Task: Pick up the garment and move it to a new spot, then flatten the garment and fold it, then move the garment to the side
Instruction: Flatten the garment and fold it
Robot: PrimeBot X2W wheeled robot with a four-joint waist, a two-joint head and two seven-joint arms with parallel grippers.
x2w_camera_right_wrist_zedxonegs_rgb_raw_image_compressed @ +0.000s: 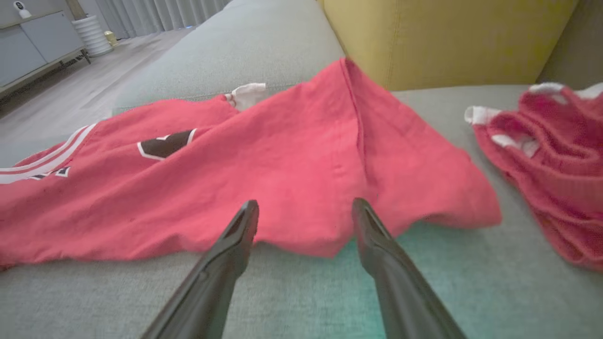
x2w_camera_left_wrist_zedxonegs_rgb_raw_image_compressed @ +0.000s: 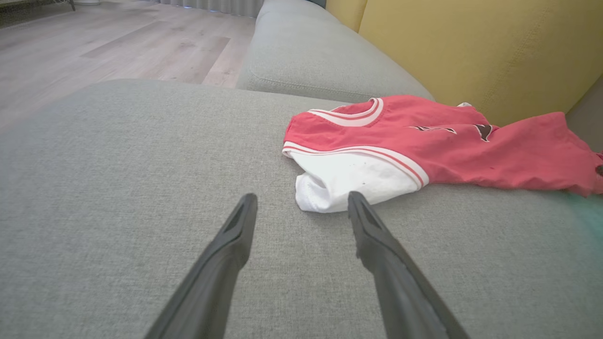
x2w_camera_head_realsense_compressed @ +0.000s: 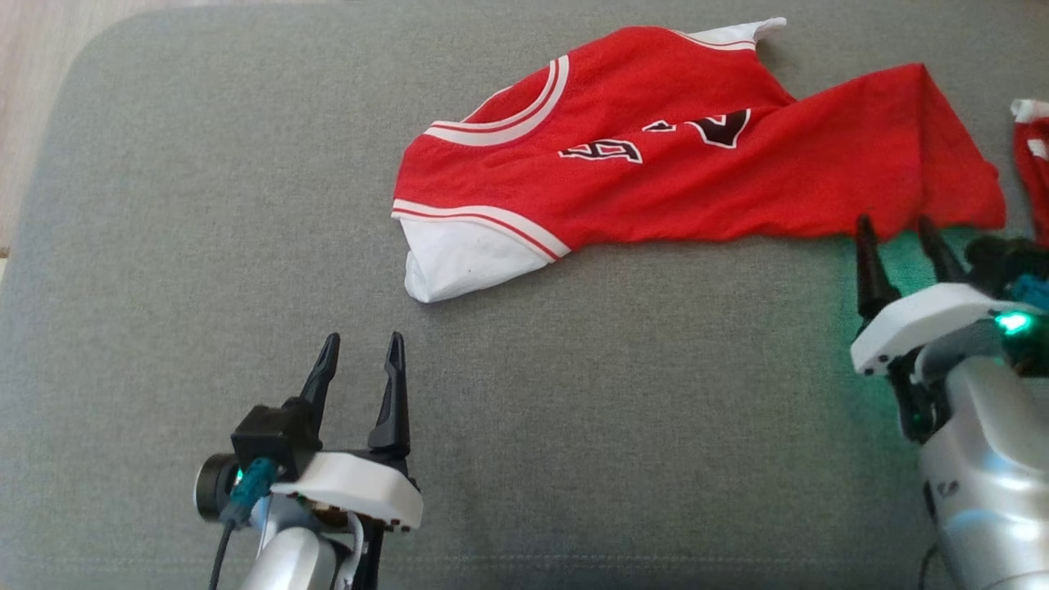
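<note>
A red jersey (x2w_camera_head_realsense_compressed: 697, 168) with white trim and dark lettering lies rumpled across the far middle of the grey cushion (x2w_camera_head_realsense_compressed: 205, 270), its white lining showing at the left end. In the left wrist view the jersey (x2w_camera_left_wrist_zedxonegs_rgb_raw_image_compressed: 471, 146) is ahead and to the right. My left gripper (x2w_camera_head_realsense_compressed: 361, 348) is open, empty, short of the white end. My right gripper (x2w_camera_head_realsense_compressed: 897, 228) is open at the jersey's near right hem, which in the right wrist view (x2w_camera_right_wrist_zedxonegs_rgb_raw_image_compressed: 301, 179) lies just beyond the fingertips (x2w_camera_right_wrist_zedxonegs_rgb_raw_image_compressed: 249, 212).
A second red and white garment (x2w_camera_head_realsense_compressed: 1034, 164) lies at the far right edge, also bunched up in the right wrist view (x2w_camera_right_wrist_zedxonegs_rgb_raw_image_compressed: 551, 160). A yellow backrest (x2w_camera_right_wrist_zedxonegs_rgb_raw_image_compressed: 447, 37) rises behind the cushion. Wooden floor (x2w_camera_left_wrist_zedxonegs_rgb_raw_image_compressed: 94, 42) lies past the cushion's left edge.
</note>
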